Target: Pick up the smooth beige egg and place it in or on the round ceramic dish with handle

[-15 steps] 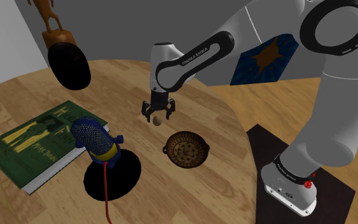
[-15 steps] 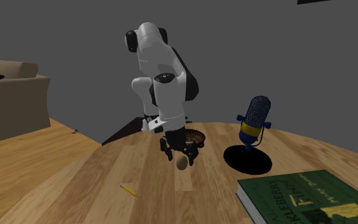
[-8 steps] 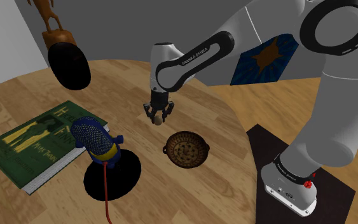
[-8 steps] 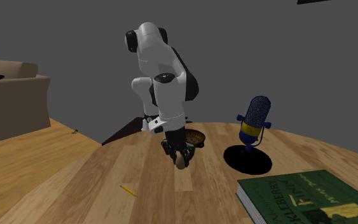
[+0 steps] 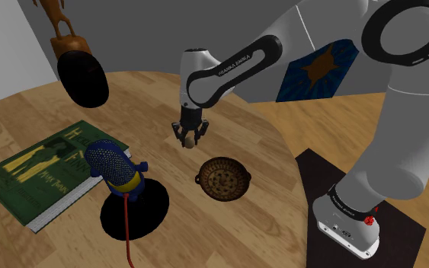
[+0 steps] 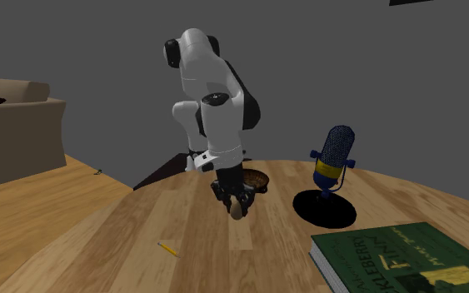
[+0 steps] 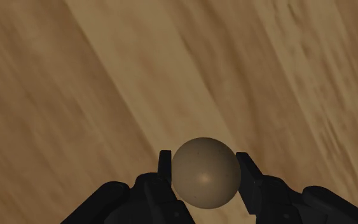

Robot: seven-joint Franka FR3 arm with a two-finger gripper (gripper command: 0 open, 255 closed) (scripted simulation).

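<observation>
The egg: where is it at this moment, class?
In the shoulder view the egg is clasped between the black fingers, just up-left of the brown dish, over the wooden table.

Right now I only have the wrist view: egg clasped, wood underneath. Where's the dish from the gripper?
Observer: In the shoulder view the brown dish sits on the table, below and right of the gripper, toward the stand.
Operator: Anything in it?
Observer: No, its patterned inside holds nothing.
Operator: Obstacles near it?
Observer: A blue microphone stands to the shoulder view's left of the dish, apart from it and not between the egg and the dish.
</observation>
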